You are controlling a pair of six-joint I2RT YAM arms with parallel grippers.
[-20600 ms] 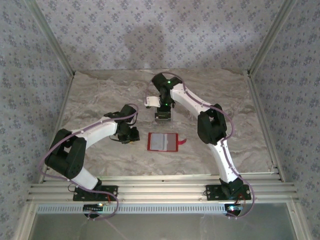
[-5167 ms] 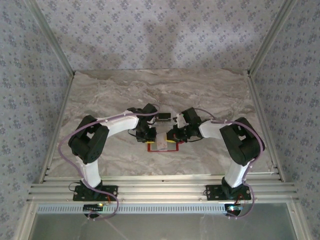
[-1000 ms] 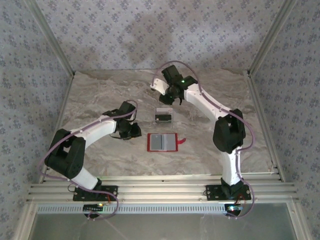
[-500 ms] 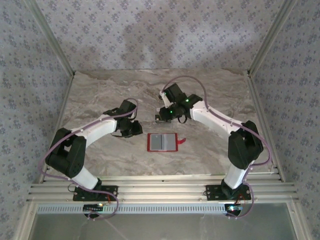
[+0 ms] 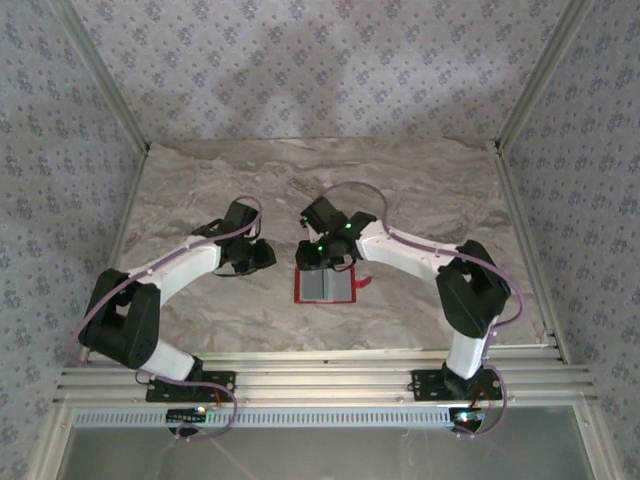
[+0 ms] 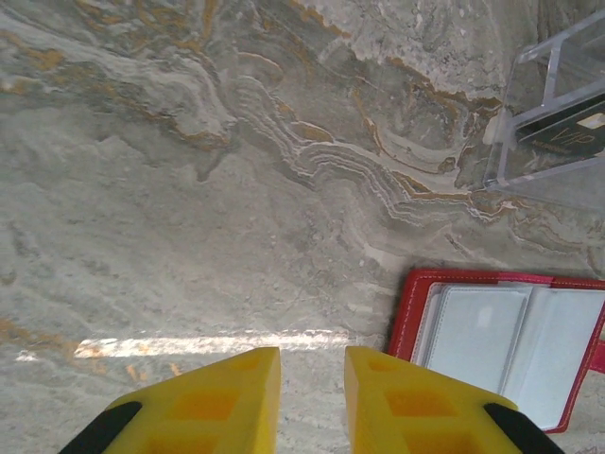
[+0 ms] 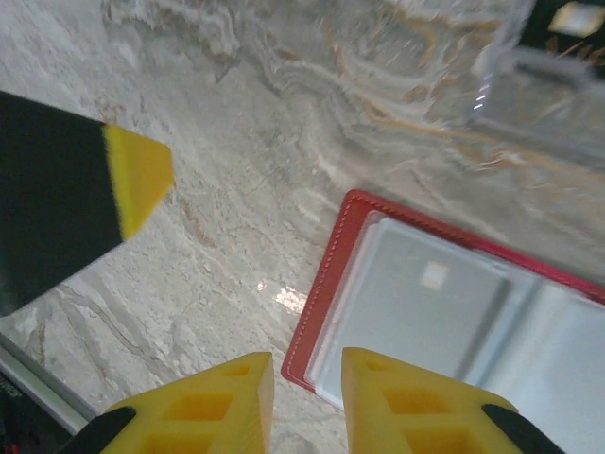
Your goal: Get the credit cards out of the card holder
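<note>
The red card holder lies open and flat at mid-table, its pale pockets facing up and showing no card. My right gripper hovers over the holder's left corner, jaws a narrow gap apart with nothing between them. My left gripper sits just left of the holder over bare table, likewise slightly open and holding nothing. Its yellow fingertip shows in the right wrist view. A dark credit card rests in a clear plastic stand behind the holder.
The marble-patterned tabletop is bounded by patterned walls and metal posts, with a rail along the near edge. The two grippers are close together beside the holder. The holder's red snap tab sticks out to the right.
My right arm has swung from the back of the table down and toward me, to the holder's far left corner. My left gripper has shifted slightly toward the back.
</note>
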